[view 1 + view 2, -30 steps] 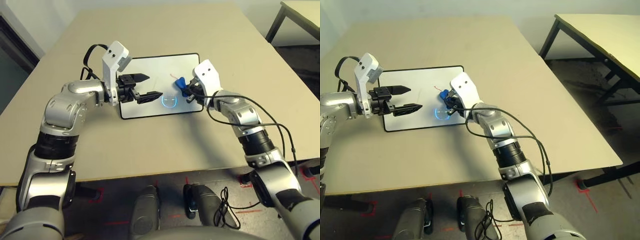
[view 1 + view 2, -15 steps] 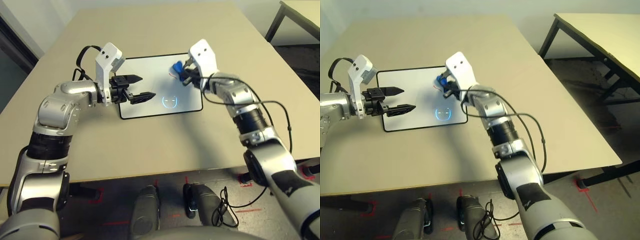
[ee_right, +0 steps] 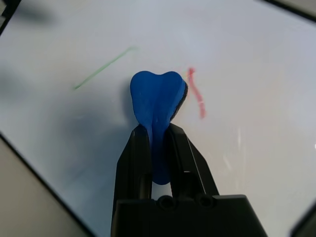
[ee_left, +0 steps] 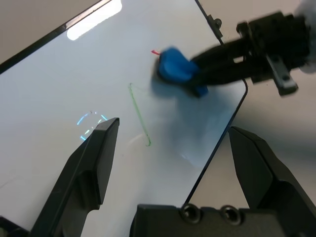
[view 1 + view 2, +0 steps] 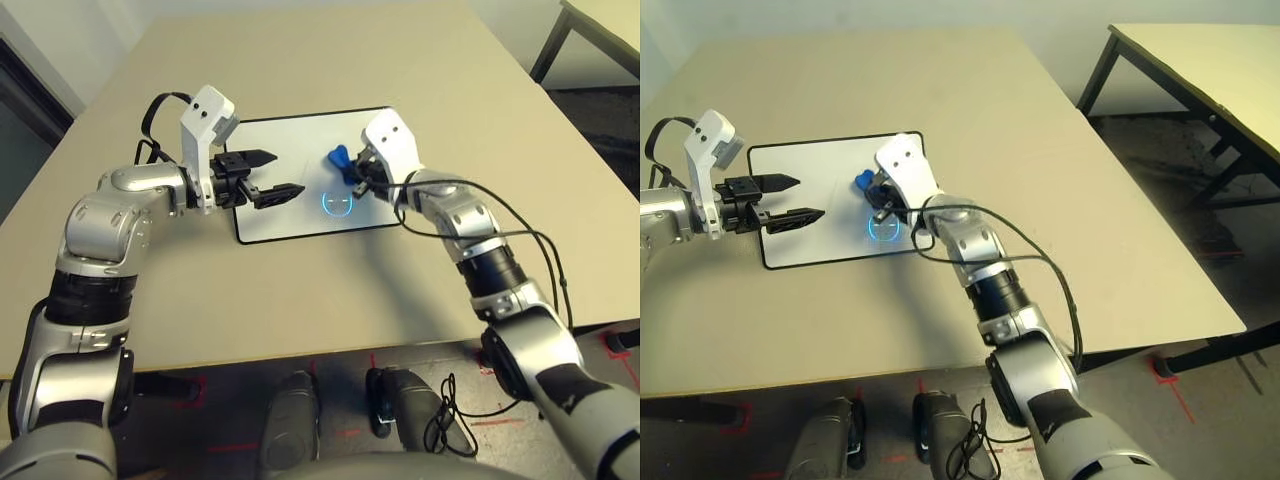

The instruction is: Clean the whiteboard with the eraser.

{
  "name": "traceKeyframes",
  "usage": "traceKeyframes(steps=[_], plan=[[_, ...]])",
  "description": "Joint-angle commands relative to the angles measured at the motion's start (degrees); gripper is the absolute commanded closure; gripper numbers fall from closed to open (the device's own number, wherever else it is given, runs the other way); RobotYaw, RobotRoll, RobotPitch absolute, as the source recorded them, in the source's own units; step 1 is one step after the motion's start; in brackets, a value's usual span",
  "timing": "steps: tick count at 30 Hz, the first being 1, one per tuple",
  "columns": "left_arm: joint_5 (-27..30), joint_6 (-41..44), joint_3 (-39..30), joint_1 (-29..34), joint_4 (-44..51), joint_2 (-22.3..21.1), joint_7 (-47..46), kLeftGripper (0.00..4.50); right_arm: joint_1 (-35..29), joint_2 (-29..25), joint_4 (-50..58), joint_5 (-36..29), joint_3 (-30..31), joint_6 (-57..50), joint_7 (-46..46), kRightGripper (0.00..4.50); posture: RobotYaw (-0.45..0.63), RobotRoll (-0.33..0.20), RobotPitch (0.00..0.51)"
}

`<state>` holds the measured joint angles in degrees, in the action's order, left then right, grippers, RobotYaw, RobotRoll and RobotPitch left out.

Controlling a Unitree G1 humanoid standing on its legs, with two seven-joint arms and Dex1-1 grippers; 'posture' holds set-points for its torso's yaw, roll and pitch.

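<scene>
Blue and waisted like a bow-tie, the eraser [image 3: 157,101] sat pinched at its narrow middle by the right hand [image 3: 159,143], its broad end on the whiteboard [image 5: 290,215] beside a short red stroke [image 3: 196,93]. A thin green line [image 4: 140,116] lay nearby. The board rested flat on the bench [image 5: 420,70]. The left hand [image 5: 262,176] hovered over the board's near-left part, fingers spread, holding nothing. The block looked light and likely slightly soft — the waist seemed the surest grip.

No readable text, only a glowing face mark [image 5: 339,202] on the whiteboard [image 5: 290,150].
</scene>
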<state>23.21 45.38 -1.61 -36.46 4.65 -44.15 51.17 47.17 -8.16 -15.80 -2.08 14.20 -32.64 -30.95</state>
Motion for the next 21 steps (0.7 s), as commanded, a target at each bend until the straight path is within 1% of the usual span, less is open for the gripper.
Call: traceKeyframes(steps=[1,7,10,12,15,21], plan=[[0.56,0.63,0.23,-0.47,0.43,0.10,0.08,0.00,0.98,-0.25,-3.60,1.10,-0.25,-0.54,0.93,4.15,0.11,0.000,0.158],[0.51,0.67,0.67,-0.94,0.28,0.61,0.11,0.00,8.31,-1.16,-12.12,1.01,-5.64,4.65,5.64,4.15,0.11,0.000,0.158],[0.63,0.93,0.73,-0.91,0.64,0.85,-0.03,0.00,10.17,-1.58,-15.27,1.18,-7.09,6.21,7.23,4.16,0.11,0.000,0.157],[0.68,1.12,0.70,-0.90,0.91,0.88,-0.08,0.00,9.66,-1.57,-15.58,1.39,-6.85,6.25,7.00,4.16,0.11,0.000,0.157],[0.79,1.48,0.53,-0.95,1.18,0.86,-0.09,0.00,6.68,-0.92,-12.60,1.43,-5.01,4.77,5.60,4.16,0.11,0.000,0.158],[1.01,2.09,0.37,-1.07,1.63,0.73,-0.25,0.00,-1.43,0.43,-1.70,1.56,-0.09,-1.71,3.31,4.16,0.11,0.000,0.159]])
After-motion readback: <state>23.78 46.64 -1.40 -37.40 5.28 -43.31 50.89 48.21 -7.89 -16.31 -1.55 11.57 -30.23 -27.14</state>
